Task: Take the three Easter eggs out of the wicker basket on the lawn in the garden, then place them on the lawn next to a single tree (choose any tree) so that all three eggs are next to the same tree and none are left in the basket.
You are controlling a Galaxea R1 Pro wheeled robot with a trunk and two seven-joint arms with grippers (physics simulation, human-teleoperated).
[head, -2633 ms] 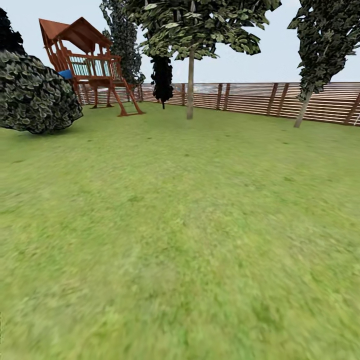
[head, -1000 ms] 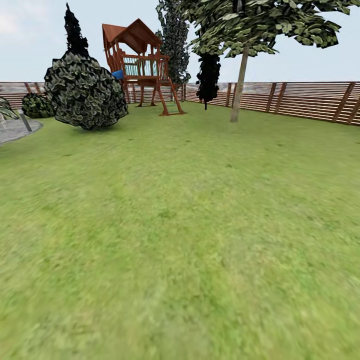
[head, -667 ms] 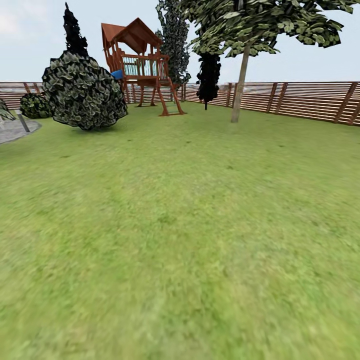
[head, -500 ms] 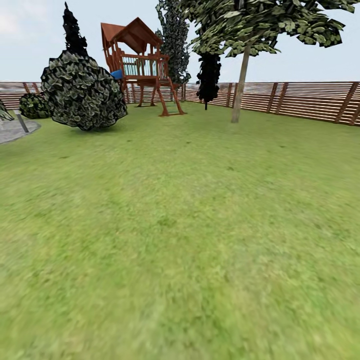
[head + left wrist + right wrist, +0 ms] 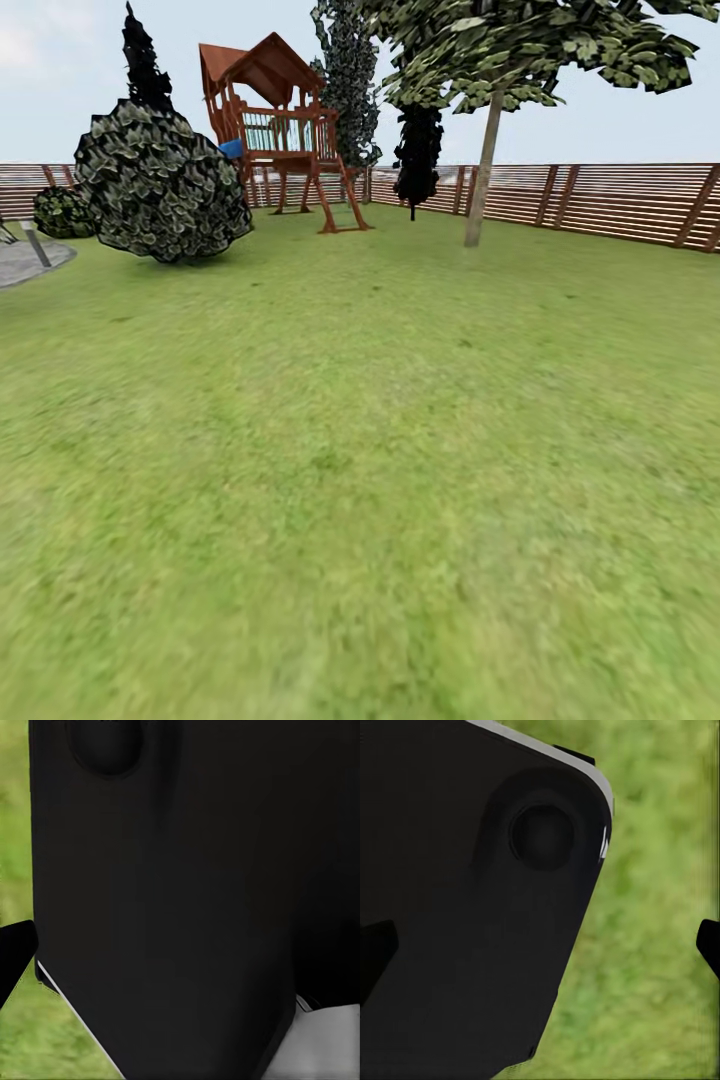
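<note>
In the head view the lawn [image 5: 360, 480] spreads wide and flat from the near edge up to the brown slatted fence [image 5: 610, 200]. No egg and no basket lie on this stretch of grass, so one cannot tell from here in which direction they are, nor which arm is nearer to them. The tree [image 5: 480, 170] with the straight pale trunk stands far ahead and a little to the right, just before the fence, with open grass between it and the robot. A wooden playset [image 5: 275, 130] stands far ahead to the left of this tree, and a large round dark bush [image 5: 160, 185] is further to the left. As a judgement, the robot is on its way across the garden, and the relation that counts next is the trunk lying ahead and slightly right.

In the left wrist view a large black body of the robot [image 5: 187, 892] is very close to the camera, with a strip of green grass at the edge. A dark tip [image 5: 13, 956] enters from the side, perhaps a finger, but how far the claw is open, or whether it holds something, cannot be told.

In the right wrist view a black panel [image 5: 472, 907] covers one side and blurred grass the other. Small dark tips show at two edges; nothing lies between them there, yet the opening of this claw cannot be told either.
</note>
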